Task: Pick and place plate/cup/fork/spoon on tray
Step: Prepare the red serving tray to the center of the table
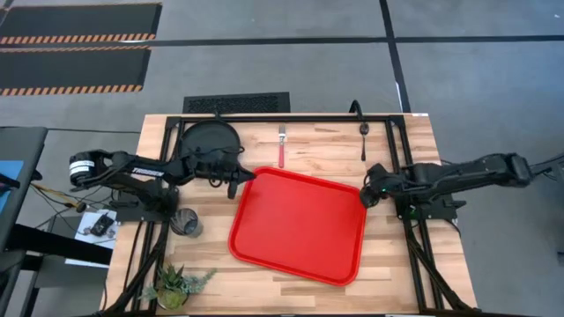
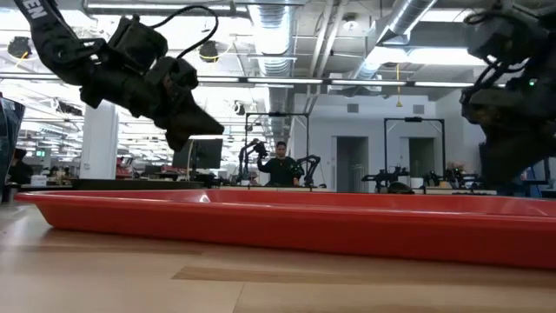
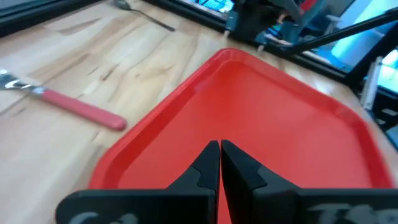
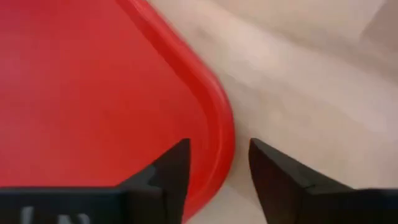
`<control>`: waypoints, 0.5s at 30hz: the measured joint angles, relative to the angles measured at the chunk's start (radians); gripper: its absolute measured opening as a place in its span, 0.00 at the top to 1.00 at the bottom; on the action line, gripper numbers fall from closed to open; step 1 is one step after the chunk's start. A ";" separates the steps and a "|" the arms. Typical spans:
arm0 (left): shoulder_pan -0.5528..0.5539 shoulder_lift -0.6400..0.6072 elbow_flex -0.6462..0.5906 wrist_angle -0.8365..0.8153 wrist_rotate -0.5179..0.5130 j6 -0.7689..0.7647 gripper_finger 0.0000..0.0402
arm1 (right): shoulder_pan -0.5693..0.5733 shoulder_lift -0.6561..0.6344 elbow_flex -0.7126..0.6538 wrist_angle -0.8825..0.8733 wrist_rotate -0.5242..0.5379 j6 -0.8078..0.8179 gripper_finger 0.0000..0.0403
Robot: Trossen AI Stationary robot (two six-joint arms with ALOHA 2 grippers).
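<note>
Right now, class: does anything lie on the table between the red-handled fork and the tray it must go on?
Nothing visible does. The fork lies on bare wood just beyond the tray's far edge. The left gripper, shut, hovers at the tray's corner beside that path, not across it.

Wooden table [image 1: 300,295], light butcher-block top, on a black frame; small potted green plant [image 1: 174,286] at its front-left corner. Grey floor beyond the table carries a black vent grate [image 1: 235,102] and dark mats edged in orange-black hazard stripes [image 1: 75,21]. Low view: a person in dark clothing [image 2: 280,167] stands far back in the room among other equipment, under ceiling ducts [image 2: 269,17].
</note>
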 joint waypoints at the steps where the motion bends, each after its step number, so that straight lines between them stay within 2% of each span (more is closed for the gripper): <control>1: 0.007 0.000 -0.005 0.003 -0.001 0.005 1.00 | 0.006 0.026 0.000 0.004 -0.007 0.019 0.50; 4: 0.027 0.000 -0.022 0.043 0.001 0.005 1.00 | 0.014 0.095 0.000 0.011 -0.026 0.089 0.47; 8: 0.047 0.000 -0.025 0.049 -0.001 0.005 1.00 | 0.016 0.159 0.000 0.015 -0.036 0.137 0.50; 15: 0.069 0.000 -0.025 0.050 -0.001 0.004 1.00 | -0.001 0.222 0.000 0.089 -0.077 0.118 0.67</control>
